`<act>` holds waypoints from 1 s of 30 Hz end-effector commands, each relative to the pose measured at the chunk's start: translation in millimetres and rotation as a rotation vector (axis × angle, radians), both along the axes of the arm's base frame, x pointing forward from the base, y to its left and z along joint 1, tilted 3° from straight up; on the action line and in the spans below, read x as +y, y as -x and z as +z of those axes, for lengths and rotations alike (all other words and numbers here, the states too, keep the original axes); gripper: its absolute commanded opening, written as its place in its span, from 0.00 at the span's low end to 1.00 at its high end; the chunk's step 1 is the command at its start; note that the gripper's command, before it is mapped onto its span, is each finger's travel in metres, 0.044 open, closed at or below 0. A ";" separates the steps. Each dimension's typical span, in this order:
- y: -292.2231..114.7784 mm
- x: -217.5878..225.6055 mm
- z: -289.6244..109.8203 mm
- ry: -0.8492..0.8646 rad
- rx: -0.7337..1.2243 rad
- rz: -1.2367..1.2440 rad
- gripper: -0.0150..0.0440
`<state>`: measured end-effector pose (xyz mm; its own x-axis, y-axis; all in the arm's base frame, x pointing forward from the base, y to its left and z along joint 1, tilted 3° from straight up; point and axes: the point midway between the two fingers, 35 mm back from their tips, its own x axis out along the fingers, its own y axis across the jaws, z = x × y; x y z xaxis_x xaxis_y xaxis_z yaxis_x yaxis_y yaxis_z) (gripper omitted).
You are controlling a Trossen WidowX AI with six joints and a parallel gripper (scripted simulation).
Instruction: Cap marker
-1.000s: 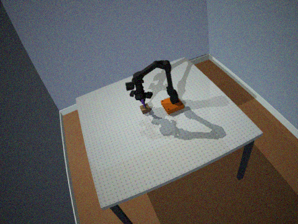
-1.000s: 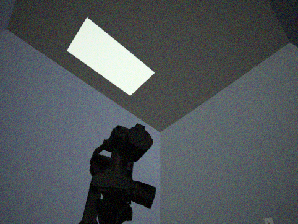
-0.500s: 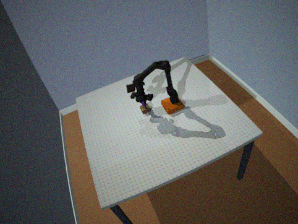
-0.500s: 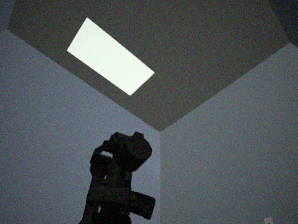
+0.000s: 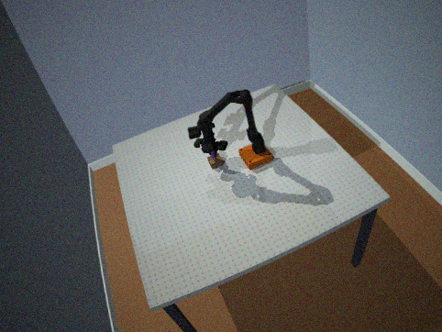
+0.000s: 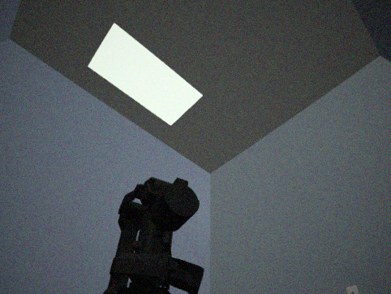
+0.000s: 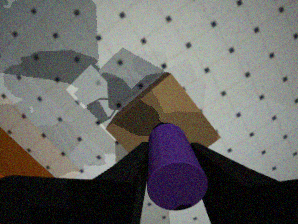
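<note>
Closest to the wrist camera, the purple cap [image 7: 176,170] sits clamped between the two dark fingers of the gripper [image 7: 175,172], which grasps it across its round sides about midway along its length. Just beyond the cap's far end lies the tan holder block [image 7: 172,102], and the cap appears to meet its top face; the marker itself is hidden behind the cap, so whether it is seated cannot be told. The cap looks like a small, light, rigid cylinder with a smooth wall, probably slippery, so a side grip near the middle with the jaws square to its axis seems the safest hold while pushing straight down; any tilt would likely jam it or tip the block. From the top view, the gripper hangs over the block [image 5: 215,160] on the dotted table [image 5: 257,238], with the arm's orange base [image 5: 249,161] just beside it. The exterior view shows only the arm's dark silhouette.
</note>
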<state>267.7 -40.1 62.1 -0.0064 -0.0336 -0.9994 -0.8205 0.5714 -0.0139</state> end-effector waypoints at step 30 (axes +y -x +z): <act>0.5 -0.2 -0.9 0.001 0.001 0.002 0.48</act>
<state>267.0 -40.3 61.1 -0.0081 -0.0348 -0.9994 -0.8220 0.5694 -0.0131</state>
